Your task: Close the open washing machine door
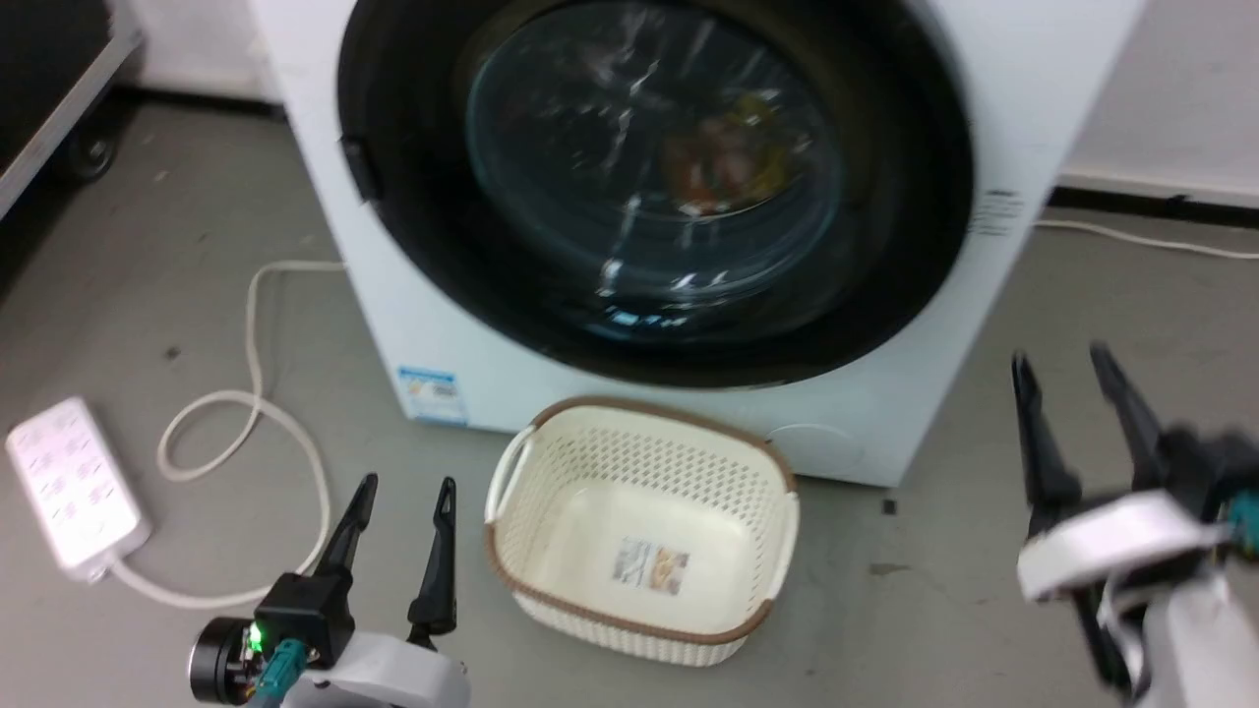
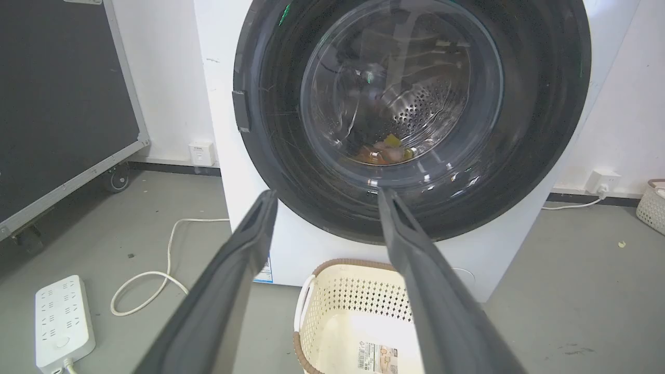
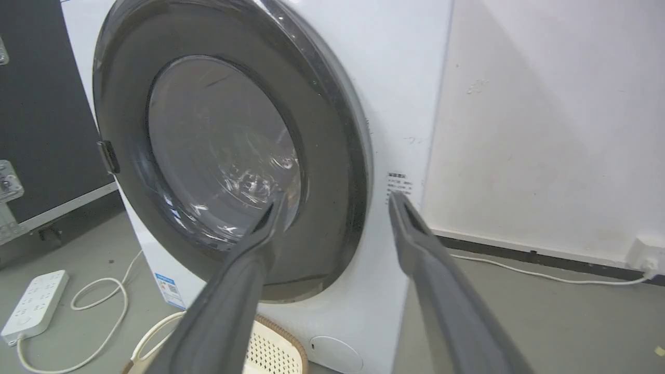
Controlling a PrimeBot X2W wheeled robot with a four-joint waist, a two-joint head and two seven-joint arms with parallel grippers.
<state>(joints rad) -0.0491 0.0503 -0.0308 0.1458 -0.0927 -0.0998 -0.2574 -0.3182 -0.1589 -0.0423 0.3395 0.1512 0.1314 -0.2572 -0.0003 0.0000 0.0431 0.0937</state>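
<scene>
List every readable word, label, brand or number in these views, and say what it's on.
Nothing can be read; three printed items show:
Blue label, low on the washing machine front: too blurred to read.
Black print, right side of that front: too small to read.
Sticker on the floor of the basket: picture and print, too small to read.

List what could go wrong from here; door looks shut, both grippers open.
1. The washing machine door lies flush on the washing machine, but the latch is hidden; it may not have caught.
2. The basket stands right before the washer, between the left gripper and right gripper; a lowering arm or rolling base could hit it.
3. The cable and power strip lie on the floor at the robot's left; wheels could snag them.
</scene>
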